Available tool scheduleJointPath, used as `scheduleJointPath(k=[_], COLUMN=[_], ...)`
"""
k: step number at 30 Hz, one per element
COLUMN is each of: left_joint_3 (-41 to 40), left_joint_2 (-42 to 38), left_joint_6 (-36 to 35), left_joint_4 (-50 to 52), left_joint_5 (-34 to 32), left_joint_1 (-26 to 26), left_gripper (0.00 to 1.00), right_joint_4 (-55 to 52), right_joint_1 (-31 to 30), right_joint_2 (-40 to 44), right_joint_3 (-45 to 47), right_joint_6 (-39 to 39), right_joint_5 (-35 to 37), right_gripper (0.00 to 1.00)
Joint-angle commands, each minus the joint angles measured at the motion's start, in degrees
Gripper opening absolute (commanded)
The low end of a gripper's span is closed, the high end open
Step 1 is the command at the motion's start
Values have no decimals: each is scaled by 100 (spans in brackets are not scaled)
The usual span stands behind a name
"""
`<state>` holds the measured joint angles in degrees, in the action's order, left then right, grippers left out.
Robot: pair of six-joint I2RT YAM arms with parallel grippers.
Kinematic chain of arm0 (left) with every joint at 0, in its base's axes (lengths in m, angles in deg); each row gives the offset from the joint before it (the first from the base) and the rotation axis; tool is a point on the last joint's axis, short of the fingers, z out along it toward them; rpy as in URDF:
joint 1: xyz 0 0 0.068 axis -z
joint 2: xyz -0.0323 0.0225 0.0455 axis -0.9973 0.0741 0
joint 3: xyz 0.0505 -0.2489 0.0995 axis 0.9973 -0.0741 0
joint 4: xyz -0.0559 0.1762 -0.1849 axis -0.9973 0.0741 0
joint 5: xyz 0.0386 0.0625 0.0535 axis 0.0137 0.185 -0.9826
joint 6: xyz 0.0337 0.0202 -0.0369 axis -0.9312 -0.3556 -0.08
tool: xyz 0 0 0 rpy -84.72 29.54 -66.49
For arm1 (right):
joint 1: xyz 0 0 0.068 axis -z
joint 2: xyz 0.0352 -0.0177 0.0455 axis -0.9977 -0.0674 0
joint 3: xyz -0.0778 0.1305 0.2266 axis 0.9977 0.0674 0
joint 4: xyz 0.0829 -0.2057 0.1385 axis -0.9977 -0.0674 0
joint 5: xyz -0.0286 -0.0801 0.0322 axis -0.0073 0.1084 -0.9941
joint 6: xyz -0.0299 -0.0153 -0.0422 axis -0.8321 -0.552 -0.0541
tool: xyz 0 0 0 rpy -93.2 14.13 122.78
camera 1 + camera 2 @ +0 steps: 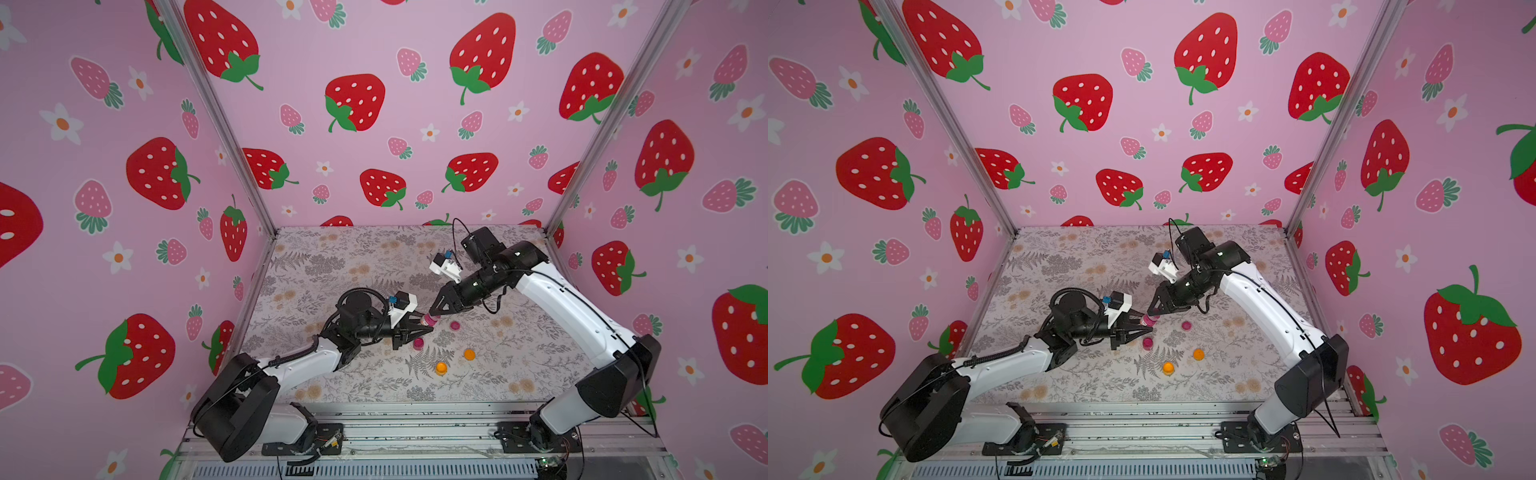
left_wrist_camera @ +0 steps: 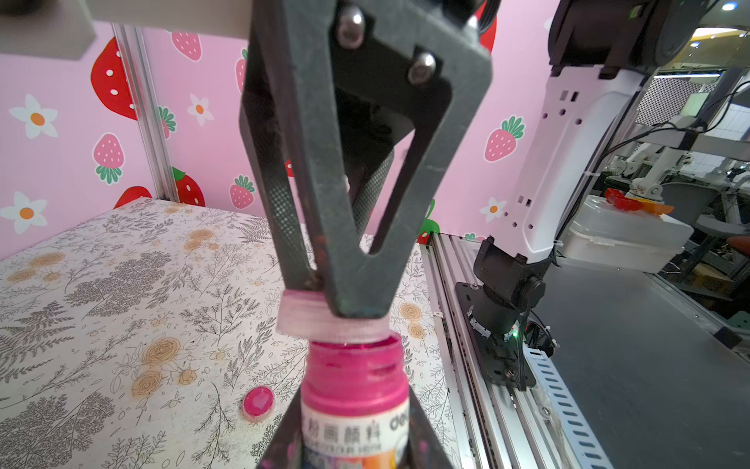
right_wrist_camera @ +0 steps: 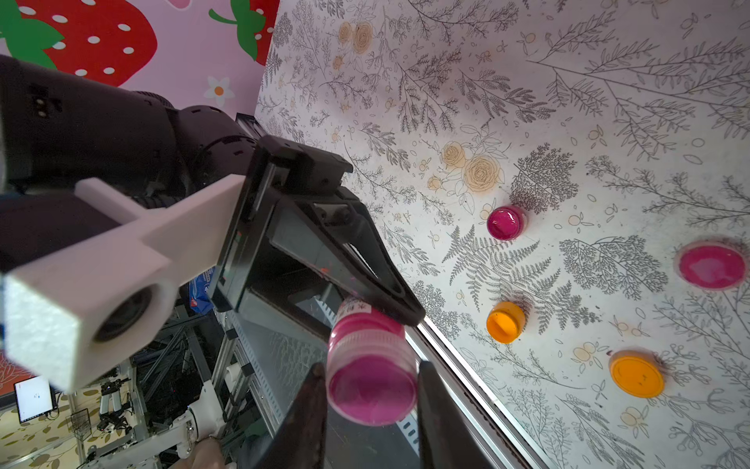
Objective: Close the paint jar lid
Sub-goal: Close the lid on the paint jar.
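**Capping the paint:** Two robot arms meet over a flower-printed worktop [image 1: 332, 257] to close a pot of magenta paint. The left hand [image 1: 426, 325], pressed together on the body of the paint jar [image 2: 355, 390], holds it clear of the worktop, near the middle of the cell and between the two arms. The right hand [image 1: 433, 313] comes in from the opposite side. It pinches the pale, ribbed lid [image 2: 308, 320] by its rim and sets it against the jar's mouth.

The job looks to be at the seating step. Seen from the left wrist camera, the lid sits cocked on the neck with one edge raised. The screw threads below it are bare, so it does not appear wound on. The next move, by my reckoning, calls for squaring the lid to the neck and pressing it along the jar's axis. The right hand would then turn about that axis while the left grips firm; a skewed start risks crossing the thread.

The jar's long axis runs in line with the left hand's reach, base toward the left wrist and mouth toward the right hand. It seems closer to lying than standing, though the exact tilt is hard to judge. An orange pot [image 3: 505, 323], an orange cap [image 3: 637, 373], a small magenta pot [image 3: 505, 222] and a magenta cap [image 3: 712, 266] rest on the worktop nearby, apart from both hands.
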<state>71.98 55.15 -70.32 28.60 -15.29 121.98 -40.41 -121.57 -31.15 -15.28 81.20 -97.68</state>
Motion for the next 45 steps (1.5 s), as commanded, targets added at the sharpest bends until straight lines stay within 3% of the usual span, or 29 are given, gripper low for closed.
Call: scheduleJointPath(k=[1, 19, 31, 34, 45], left_joint_3=[192, 210, 280, 298, 429], left_joint_2=[-45, -99, -241, -284, -463], left_joint_6=[-160, -164, 30, 60, 201], left_joint_4=[-99, -51, -137, -136, -130], left_joint_5=[164, 186, 351, 356, 364], left_joint_1=[28, 25, 41, 58, 122], left_gripper=[0, 0, 0, 0, 0], right_joint_4=[54, 98, 20, -6, 150], right_joint_1=[-56, -115, -130, -172, -270], right_joint_2=[-16, 70, 125, 138, 377], right_joint_3=[129, 398, 648, 724, 1124], right_joint_6=[13, -83, -744, -917, -1216], right_joint_5=[-140, -159, -526, -489, -496], right_gripper=[23, 22, 20, 26, 18])
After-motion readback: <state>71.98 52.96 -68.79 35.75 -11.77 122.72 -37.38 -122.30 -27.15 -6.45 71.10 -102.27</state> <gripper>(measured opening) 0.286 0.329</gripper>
